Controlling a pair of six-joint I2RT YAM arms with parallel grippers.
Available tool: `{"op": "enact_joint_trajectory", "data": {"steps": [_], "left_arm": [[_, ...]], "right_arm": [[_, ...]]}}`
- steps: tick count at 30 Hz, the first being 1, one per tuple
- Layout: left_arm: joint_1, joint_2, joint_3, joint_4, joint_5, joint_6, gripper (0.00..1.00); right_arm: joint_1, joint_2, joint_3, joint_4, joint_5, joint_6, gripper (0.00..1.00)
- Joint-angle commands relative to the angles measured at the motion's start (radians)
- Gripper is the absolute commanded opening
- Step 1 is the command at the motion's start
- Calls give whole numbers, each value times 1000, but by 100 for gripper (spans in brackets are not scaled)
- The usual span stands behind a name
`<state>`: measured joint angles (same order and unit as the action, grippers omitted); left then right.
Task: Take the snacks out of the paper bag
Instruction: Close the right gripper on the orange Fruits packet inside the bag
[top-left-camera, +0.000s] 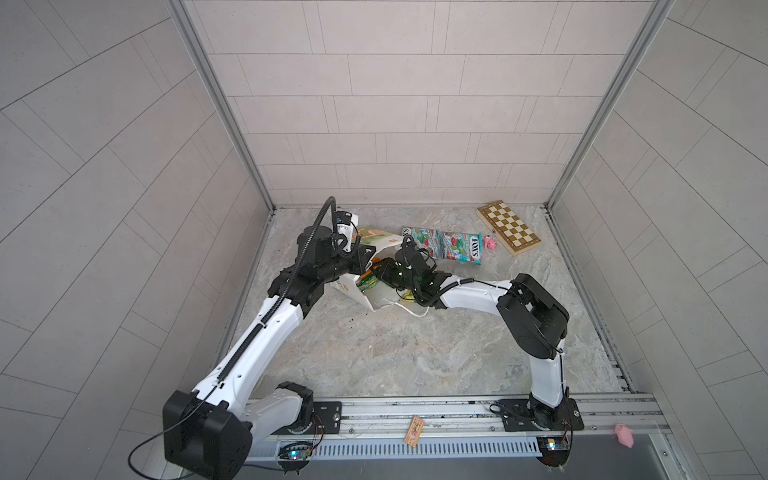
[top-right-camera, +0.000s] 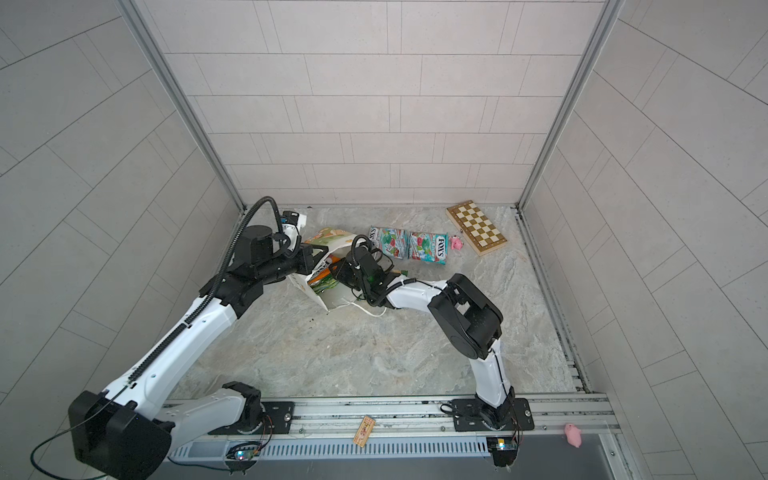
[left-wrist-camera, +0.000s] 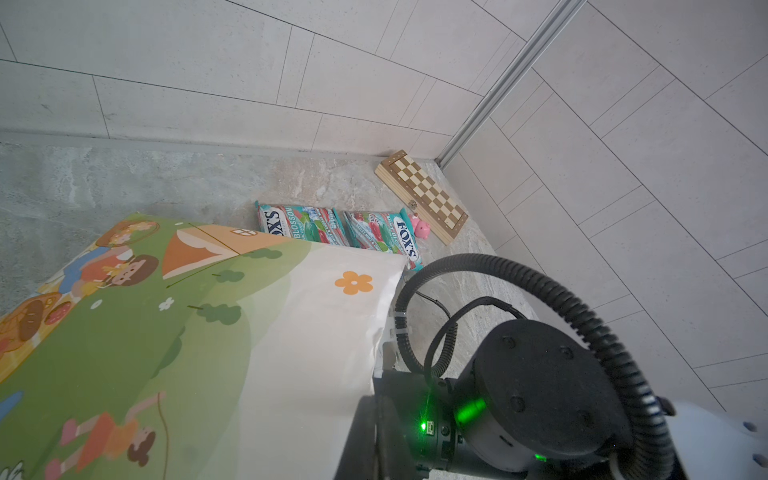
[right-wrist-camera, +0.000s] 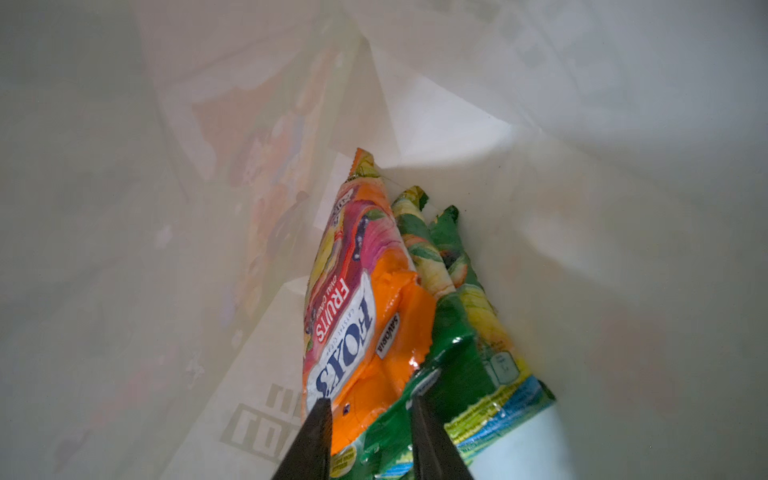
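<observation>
While the paper bag (top-left-camera: 353, 291) lies on its side on the tabletop (top-left-camera: 415, 353), white with a cartoon meadow print, left jaws pinch its raised rim. Right jaws inside, open in front of the glossy orange-pink FOX'S packet (right-wrist-camera: 357, 316); green-yellow packets (right-wrist-camera: 465, 332) pressed alongside. Two teal packets (top-left-camera: 462, 248) lie flat just beyond the bag.

light: bright, diffuse | shadows: faint | glare: glints on orange packet (right-wrist-camera: 365, 316) | inside paper bag (right-wrist-camera: 174, 232): dim, hazy | top-view edges: wall (top-left-camera: 104, 187) lines bow
</observation>
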<state>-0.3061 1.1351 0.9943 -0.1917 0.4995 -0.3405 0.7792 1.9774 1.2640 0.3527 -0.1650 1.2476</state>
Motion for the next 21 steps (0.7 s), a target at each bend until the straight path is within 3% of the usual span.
{"op": "enact_joint_trajectory", "data": {"steps": [1, 21], "left_arm": [[-3, -5, 24, 16, 17, 4, 0], [-4, 3, 28, 18, 36, 0, 0]], "right_arm": [[-2, 16, 16, -7, 41, 28, 34], [-2, 139, 190, -90, -33, 33, 34]]}}
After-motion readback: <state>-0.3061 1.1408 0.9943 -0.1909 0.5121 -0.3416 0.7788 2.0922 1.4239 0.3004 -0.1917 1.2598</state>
